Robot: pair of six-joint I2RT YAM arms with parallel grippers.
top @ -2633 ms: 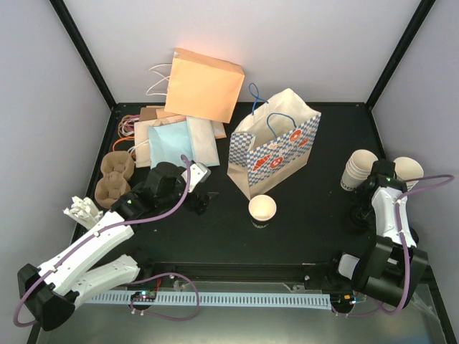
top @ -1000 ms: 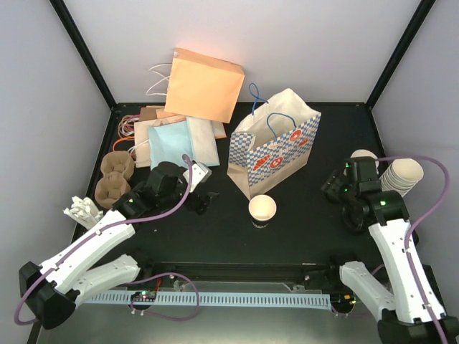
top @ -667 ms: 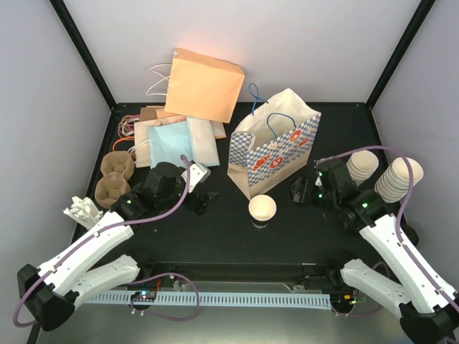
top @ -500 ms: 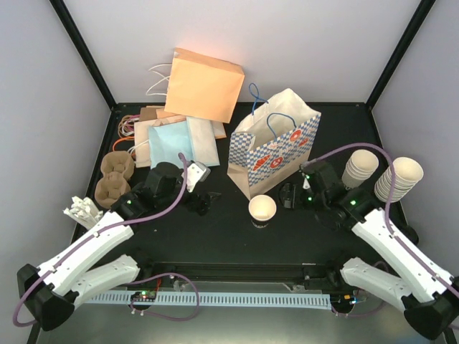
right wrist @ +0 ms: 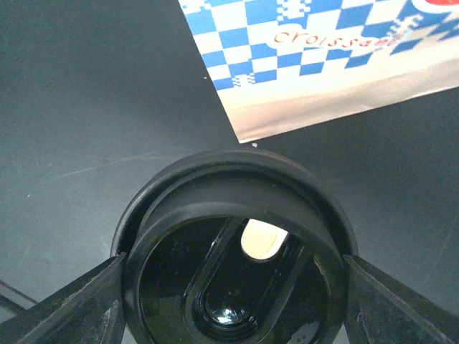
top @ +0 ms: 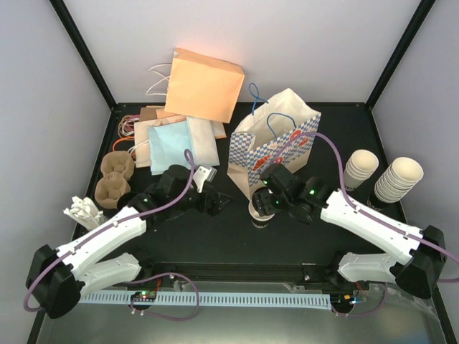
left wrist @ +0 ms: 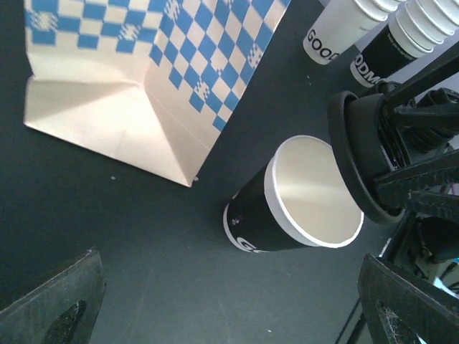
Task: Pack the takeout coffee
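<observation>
Cup: your cup (left wrist: pixel 308 193) stands upright and uncovered on the table (left wrist: pixel 107 215), at the centre of the overhead view, just below the bag's lower corner. Its dark wall carries white letters; you can read only "GO".
Lid: a black lid (right wrist: pixel 165 215) sits tilted at the cup's right rim in the left wrist view. You can't tell whether it touches the rim.
Right gripper (right wrist: pixel 234 276): clamped on the lid, one finger on each side.
Left gripper (top: pixel 216 201): jaws wide apart with nothing between them, just left of the cup in the overhead view.
Bag (top: pixel 276 147): blue-checked, standing at upper centre of the overhead view. "Croissan" reads on its side in the right wrist view.
Stacks: at the upper right of the left wrist view, the white stack (left wrist: pixel 337 29) reads "Good". The black one (left wrist: pixel 384 61) beside it reads "GODM".
</observation>
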